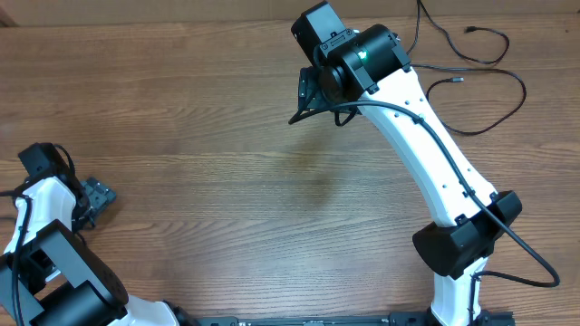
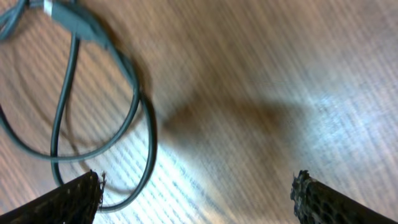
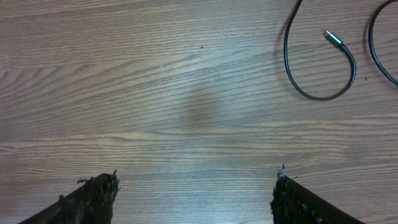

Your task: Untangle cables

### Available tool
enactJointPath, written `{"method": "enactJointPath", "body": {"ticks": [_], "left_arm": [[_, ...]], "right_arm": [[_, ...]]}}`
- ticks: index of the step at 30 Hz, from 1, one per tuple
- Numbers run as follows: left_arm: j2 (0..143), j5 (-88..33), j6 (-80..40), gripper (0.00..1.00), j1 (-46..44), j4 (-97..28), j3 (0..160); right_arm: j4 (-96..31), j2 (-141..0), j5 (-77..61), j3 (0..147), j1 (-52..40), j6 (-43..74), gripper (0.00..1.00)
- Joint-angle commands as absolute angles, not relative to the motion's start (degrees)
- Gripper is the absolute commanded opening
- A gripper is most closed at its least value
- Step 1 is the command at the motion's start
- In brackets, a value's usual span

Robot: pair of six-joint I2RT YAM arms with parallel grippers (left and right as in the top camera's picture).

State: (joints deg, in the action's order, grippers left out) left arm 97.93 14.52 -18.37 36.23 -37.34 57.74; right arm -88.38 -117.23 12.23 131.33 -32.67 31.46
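Observation:
Two thin black cables lie at the table's far right: one (image 1: 497, 60) curls to a plug, the other (image 1: 523, 91) makes a wide loop. My right gripper (image 1: 304, 98) hovers left of them, open over bare wood. In the right wrist view its gripper (image 3: 196, 199) holds nothing, and a cable (image 3: 320, 96) with its plug (image 3: 334, 40) lies at the upper right. My left gripper (image 1: 98, 195) is at the table's left edge. In the blurred left wrist view that gripper (image 2: 196, 199) is open, and a looped cable (image 2: 140, 106) with a plug (image 2: 74, 18) lies just beside the left finger (image 2: 68, 199).
The wooden table (image 1: 208, 118) stretches between the two arms. The right arm's white links (image 1: 426, 154) cross the right side, with their own thicker black wire (image 1: 521, 244) trailing near the base. The left arm's elbow and links fill the near-left corner.

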Motion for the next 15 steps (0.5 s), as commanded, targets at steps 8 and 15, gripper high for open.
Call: {"method": "enactJointPath", "body": {"ticks": [8,15], "left_arm": [[102.3,6.9,-13.0,0.91,40.5,-35.8,58.7],[105.5,3.2,-11.6,0.92,42.5,-35.9,58.6]], "right_arm": [[-90.3,-116.9,12.3,131.2,-32.7,29.8,0.8],[-89.8,-117.0,12.3,131.1,-32.7,29.7,0.8]]}}
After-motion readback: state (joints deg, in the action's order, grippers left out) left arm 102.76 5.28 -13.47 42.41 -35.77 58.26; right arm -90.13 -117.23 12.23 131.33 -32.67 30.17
